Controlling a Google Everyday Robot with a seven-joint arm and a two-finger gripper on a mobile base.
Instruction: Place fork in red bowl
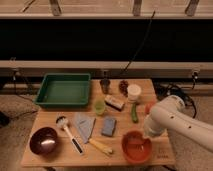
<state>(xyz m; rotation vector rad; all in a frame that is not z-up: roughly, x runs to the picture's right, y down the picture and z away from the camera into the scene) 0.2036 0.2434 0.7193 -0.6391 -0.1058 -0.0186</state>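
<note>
The red bowl (135, 147) sits on the wooden table (50, 160) at the front right. My white arm (170, 117) reaches in from the right. Its end, with the gripper (149, 134), hangs over the bowl's right rim. The arm's bulk hides the gripper's tip. A thin pale streak shows inside the bowl; I cannot tell whether it is the fork. No fork shows clearly elsewhere on the table.
A green tray (62, 90) stands at the back left and a dark maroon bowl (43, 140) at the front left. A black-handled brush (68, 132), grey cloth (85, 125), blue sponge (108, 126), yellow-handled tool (101, 146), green cup (100, 106), white cup (133, 92) and green vegetable (134, 112) fill the middle.
</note>
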